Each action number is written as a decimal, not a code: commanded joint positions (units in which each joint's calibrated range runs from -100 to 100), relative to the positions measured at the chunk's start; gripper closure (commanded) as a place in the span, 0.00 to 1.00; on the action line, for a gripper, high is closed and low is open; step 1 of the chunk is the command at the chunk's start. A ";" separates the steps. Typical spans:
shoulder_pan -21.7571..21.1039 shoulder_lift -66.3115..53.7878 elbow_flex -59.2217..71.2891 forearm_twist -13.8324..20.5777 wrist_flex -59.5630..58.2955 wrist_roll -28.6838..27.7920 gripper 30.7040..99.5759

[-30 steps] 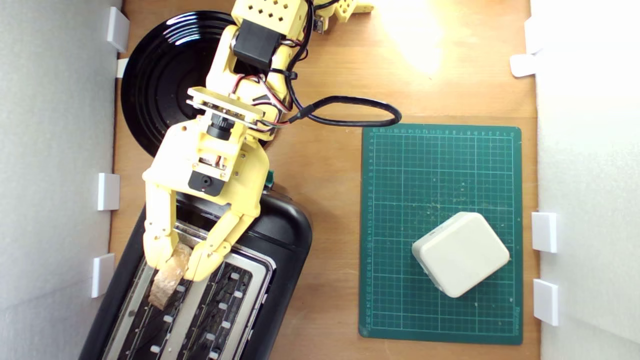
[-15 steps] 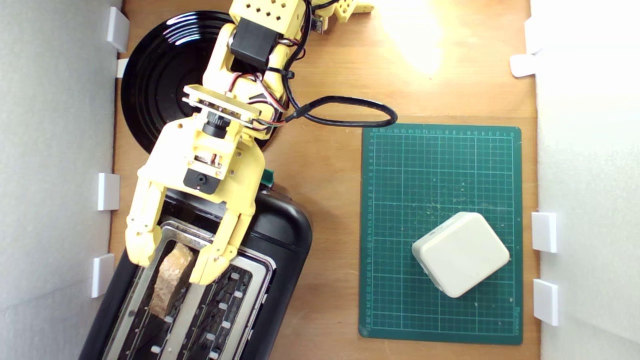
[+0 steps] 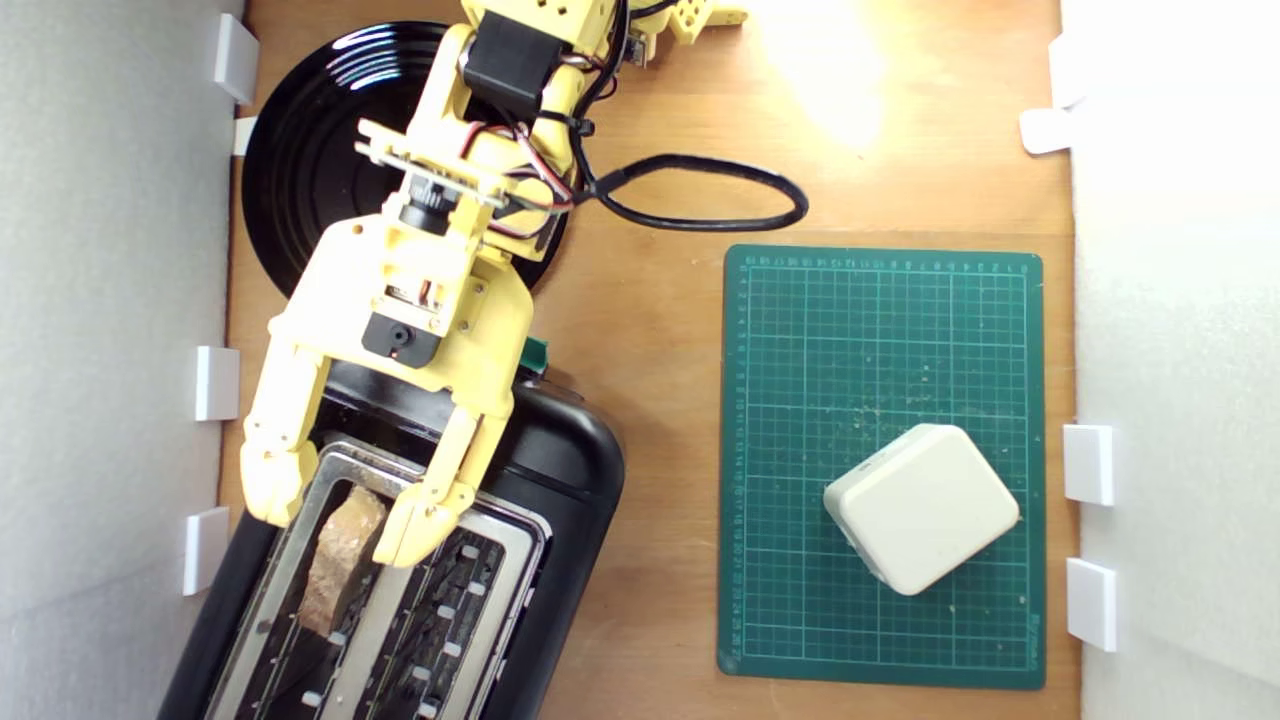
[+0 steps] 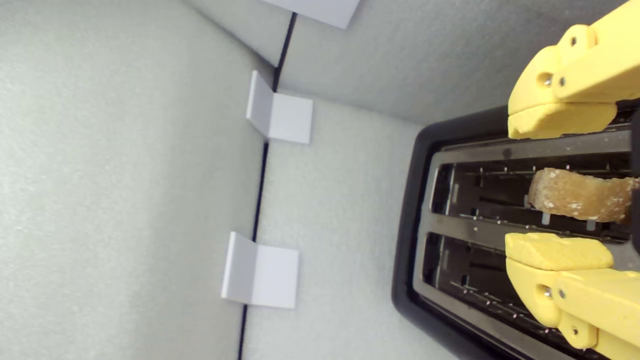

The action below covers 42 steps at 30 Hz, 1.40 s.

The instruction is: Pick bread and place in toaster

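A wooden bench [image 3: 660, 400] is lying between white foam walls [image 3: 110, 300] carrying white corner brackets [image 3: 217, 383]. Bright light is glaring on the bench surface near the exterior view's top edge.

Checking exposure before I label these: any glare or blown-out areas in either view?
Exterior view: a blown-out glare patch on the wooden table, streaky reflections on the black plate, overexposed foam wall at the exterior view's right. Wrist view: even, soft light; bread sharp.

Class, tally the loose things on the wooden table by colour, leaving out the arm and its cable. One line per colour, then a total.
Black: 2, the toaster and the plate
Green: 1, the cutting mat
White: 1, the block
Brown: 1, the bread
Total: 5
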State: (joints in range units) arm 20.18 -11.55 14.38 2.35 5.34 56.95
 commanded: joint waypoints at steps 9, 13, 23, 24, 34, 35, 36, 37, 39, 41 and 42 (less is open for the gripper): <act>-2.13 -21.56 -1.44 -0.72 0.72 -14.60 0.33; -7.69 -26.72 -0.26 -0.54 2.51 -24.64 0.33; -19.14 -41.69 22.98 0.27 5.67 -38.98 0.33; -20.02 -43.19 25.61 0.27 5.75 -39.13 0.33; -24.13 -56.00 46.40 0.37 6.18 -35.79 0.33; -24.61 -57.09 48.13 0.37 6.18 -35.00 0.33; -24.78 -58.17 50.12 0.37 6.27 -34.32 0.33; -24.78 -59.25 52.21 0.37 6.27 -33.75 0.33; -24.78 -62.08 56.48 0.37 6.27 -32.96 0.33; -24.78 -65.24 61.02 0.37 6.27 -31.91 0.33; -24.70 -67.07 63.65 0.37 6.27 -31.08 0.33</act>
State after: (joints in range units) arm -4.07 -73.20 73.09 2.00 11.27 23.98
